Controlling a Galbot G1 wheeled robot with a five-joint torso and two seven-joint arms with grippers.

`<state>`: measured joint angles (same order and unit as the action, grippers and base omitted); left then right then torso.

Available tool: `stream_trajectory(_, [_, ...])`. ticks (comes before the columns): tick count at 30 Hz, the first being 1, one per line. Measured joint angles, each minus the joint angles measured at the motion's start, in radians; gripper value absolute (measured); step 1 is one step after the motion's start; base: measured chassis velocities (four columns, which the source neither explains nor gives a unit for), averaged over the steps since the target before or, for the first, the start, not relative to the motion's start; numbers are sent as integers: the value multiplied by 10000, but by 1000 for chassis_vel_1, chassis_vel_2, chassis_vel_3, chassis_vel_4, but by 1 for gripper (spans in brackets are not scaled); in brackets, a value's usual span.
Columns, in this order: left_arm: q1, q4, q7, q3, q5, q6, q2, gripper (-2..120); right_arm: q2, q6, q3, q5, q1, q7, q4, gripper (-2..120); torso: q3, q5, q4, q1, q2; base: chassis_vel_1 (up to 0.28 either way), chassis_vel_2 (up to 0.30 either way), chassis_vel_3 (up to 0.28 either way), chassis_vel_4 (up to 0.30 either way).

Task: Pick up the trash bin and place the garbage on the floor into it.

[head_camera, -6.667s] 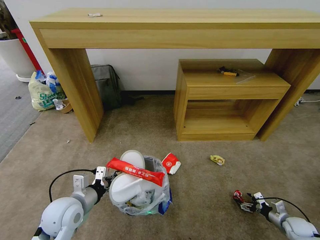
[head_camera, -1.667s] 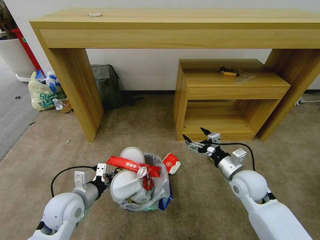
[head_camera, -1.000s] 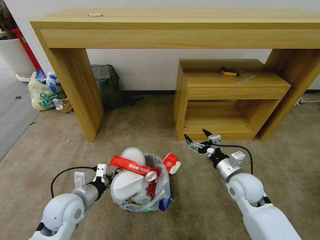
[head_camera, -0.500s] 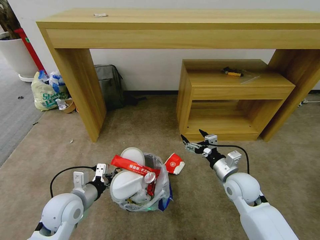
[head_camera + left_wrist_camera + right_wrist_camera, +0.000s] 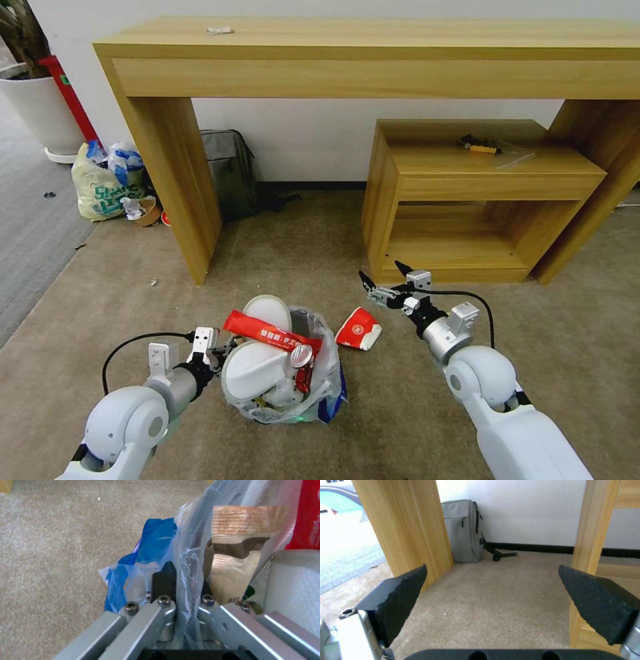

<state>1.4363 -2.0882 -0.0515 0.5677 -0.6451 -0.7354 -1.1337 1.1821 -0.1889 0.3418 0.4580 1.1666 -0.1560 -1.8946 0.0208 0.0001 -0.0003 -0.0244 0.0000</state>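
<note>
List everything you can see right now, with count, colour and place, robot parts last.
trash bin: 1, a clear plastic bag with blue print, on the carpet in front of the robot, overfull
red wrapper: 1, red, lying across the bin's top
white slippers: white, sticking out of the bin
paper cup: 1, red and white, on the floor right of the bin
floor: beige carpet
desk: 1, wooden, against the wall
low shelf unit: 1, wooden, under the desk
backpack: 1, grey, against the wall
shopping bag: 1, pale yellow, far left
left gripper: shut on the bin's plastic
right gripper: fingers open, above the floor beyond the cup
</note>
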Motion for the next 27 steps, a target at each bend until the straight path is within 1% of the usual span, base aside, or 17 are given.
stream_trajectory(18, [-34,25,-18,35,-12,0,-17,0,111,-3,-193,-43,-35,67,136,100,1,-1,-1,-1,-1,-78,88,78,-93])
stream_trajectory(22, [-33,45,-18,36,-12,0,-30,0,126,-2,-222,-45,-61,75,167,100,1,-2,1,0,0,-47,123,62,-110])
stream_trajectory(27, [-44,49,-18,41,-19,0,-29,0,142,-2,-228,-44,-71,116,183,100,1,-2,-1,-1,0,-57,117,60,-127])
